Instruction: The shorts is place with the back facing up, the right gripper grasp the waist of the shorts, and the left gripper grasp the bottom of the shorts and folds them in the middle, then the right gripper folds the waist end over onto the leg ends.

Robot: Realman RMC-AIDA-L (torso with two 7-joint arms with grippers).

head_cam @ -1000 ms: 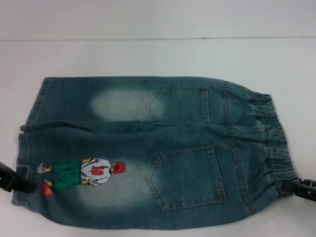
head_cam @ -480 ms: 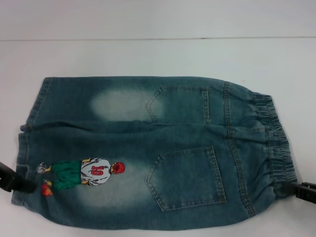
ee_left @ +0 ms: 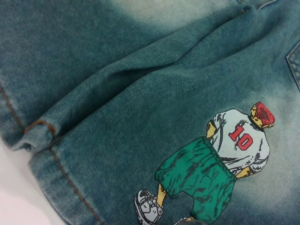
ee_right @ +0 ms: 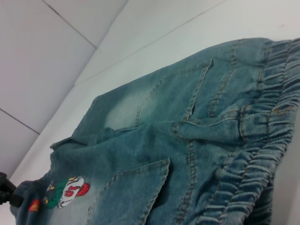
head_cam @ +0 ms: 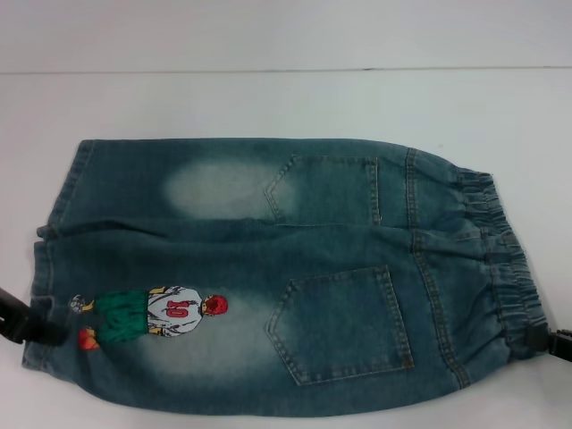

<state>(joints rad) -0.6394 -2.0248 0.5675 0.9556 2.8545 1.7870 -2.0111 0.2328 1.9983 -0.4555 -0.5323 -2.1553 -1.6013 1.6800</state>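
Lying flat with the back up on the white worktop (head_cam: 268, 98), the shorts (head_cam: 286, 268) stretch between the two grippers: leg ends toward the left gripper (head_cam: 25, 323), elastic waist toward the right gripper (head_cam: 556, 343). And both claws are right at the cloth! The left gripper's black tip meets the bottom of the shorts (head_cam: 40, 295) at the near leg's hem, just beside the embroidered figure (head_cam: 152, 313); the right gripper's black tip touches the ruffled waistband (head_cam: 505, 268) at its near corner. The left pair of fingers is closed on the denim, and the right pair is still closing.

How will this handle? Judging by the folds along the centre seam, the denim is soft yet has some body, heavier than thin cloth and not slippery; it should drape and hold a crease once folded. The gathered elastic waist looks the thickest and gives a firm bite for the right fingers, and the stitched hem offers a sturdy edge for the left.

Looks-wise: faded blue-green wash, two pale bleached patches, two back pockets (head_cam: 340, 326) with orange stitching. The figure shows a red head, a white shirt numbered 10 and green shorts. A raised ridge runs between the legs. The fold has not yet begun.
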